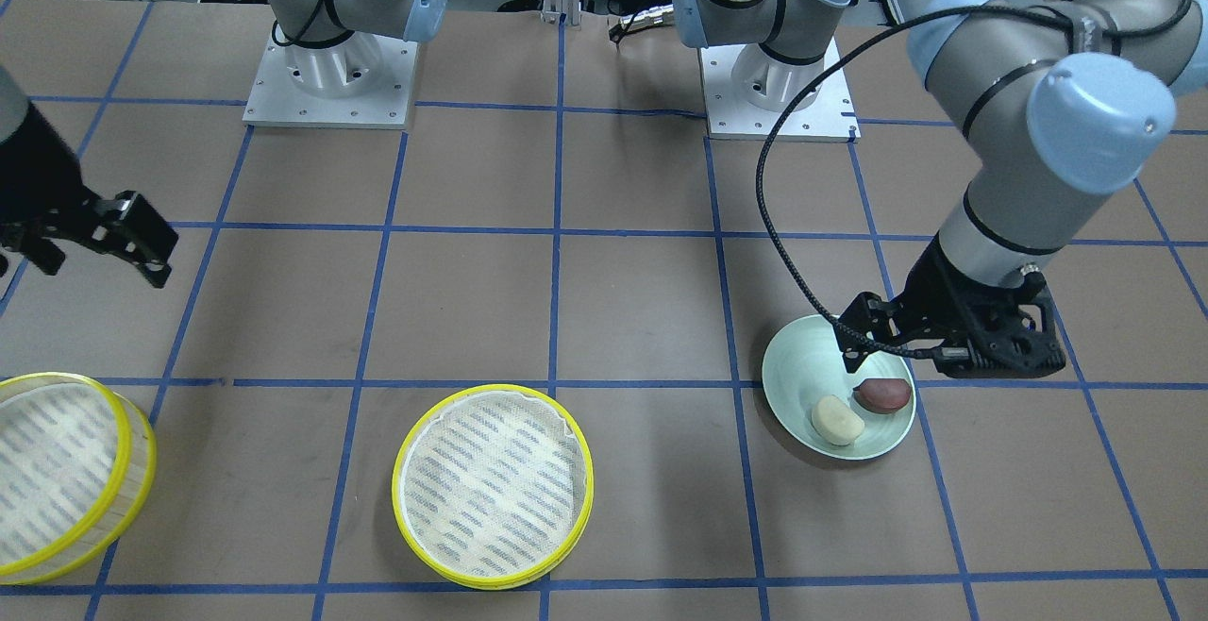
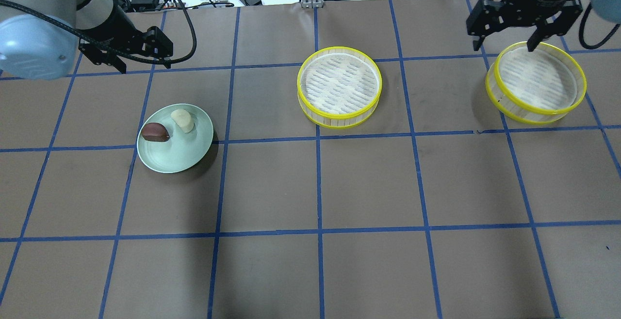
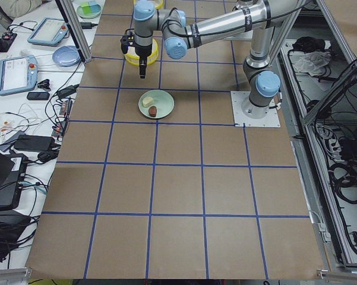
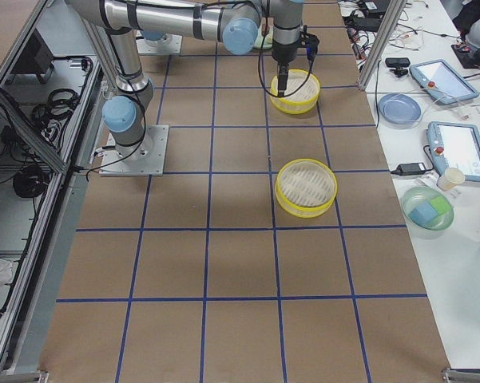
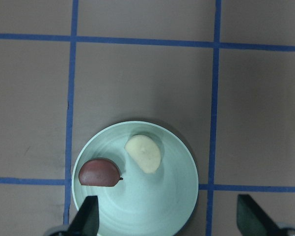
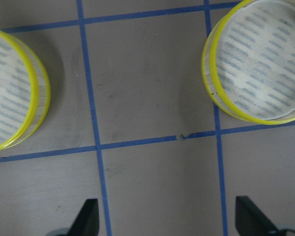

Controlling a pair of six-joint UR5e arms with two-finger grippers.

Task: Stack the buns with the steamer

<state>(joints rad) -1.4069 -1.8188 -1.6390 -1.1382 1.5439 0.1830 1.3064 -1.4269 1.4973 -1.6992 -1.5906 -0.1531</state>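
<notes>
Brown-paper worktop (image 2: 368, 183) with a blue tape grid. Any writing on the teach pendant (image 4: 462, 150) off to the side is way too tiny to read. Both buns sit close together on the pale green plate (image 2: 179, 161): the cream bun (image 2: 183, 120) and the reddish-brown bun (image 2: 155, 132). Mid-worktop is the shallow steamer tier (image 2: 339, 82). Toward the robot's right is the taller tier (image 2: 536, 82), cut off at the front view's edge. Over the plate hangs the left gripper (image 5: 169, 221), jaws wide open and empty. By the taller tier, the right gripper (image 2: 504, 42) has open jaws too. Wrist cams only catch fingertips.
</notes>
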